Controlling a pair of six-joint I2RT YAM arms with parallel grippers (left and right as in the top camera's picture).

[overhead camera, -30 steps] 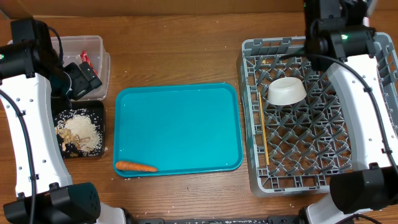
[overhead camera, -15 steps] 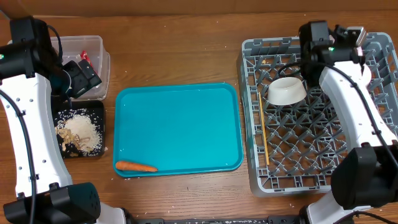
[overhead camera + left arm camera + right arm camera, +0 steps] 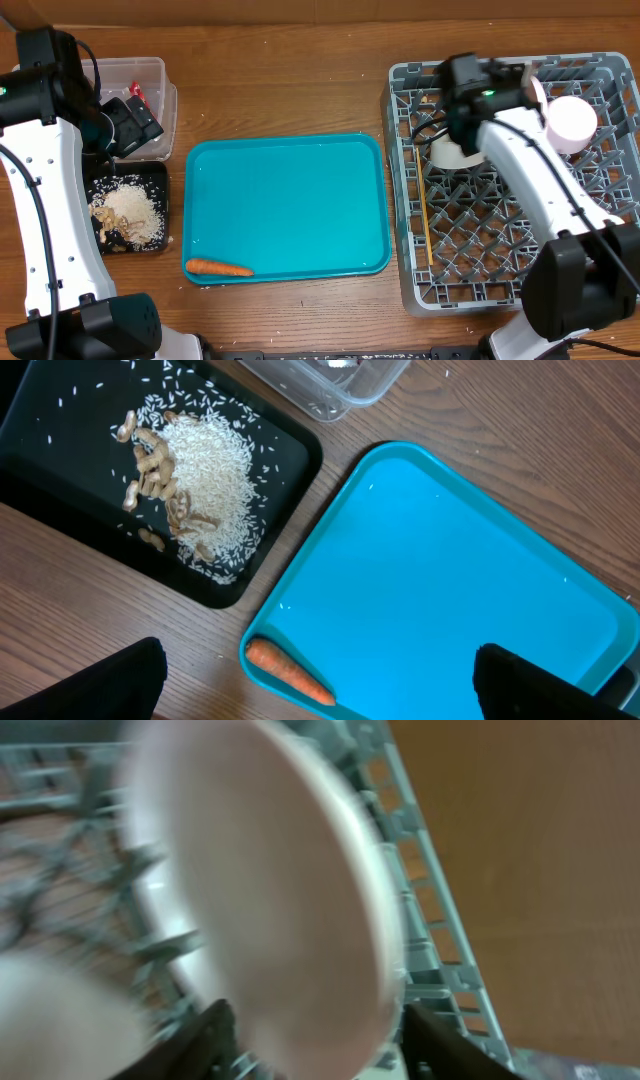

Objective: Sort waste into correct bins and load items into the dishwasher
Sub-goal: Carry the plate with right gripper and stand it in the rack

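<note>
Wooden table [image 3: 300, 90]: carrot [image 3: 218, 267] in teal tray [image 3: 290, 200], bowl [image 3: 442, 152] in rack [image 3: 480, 250]; left gripper [image 3: 318, 680] spread, right gripper [image 3: 320, 1040] releasing pale pink dish [image 3: 270, 890]

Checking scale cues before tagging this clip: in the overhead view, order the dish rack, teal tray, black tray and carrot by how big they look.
1. dish rack
2. teal tray
3. black tray
4. carrot
None look alike enough to tie.

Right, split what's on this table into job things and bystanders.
Job: carrot, peanut shells and rice, red wrapper, black tray, teal tray, clear tub, dish rack, bowl, chopsticks, pale round dish.
Lying about: nothing.
</note>
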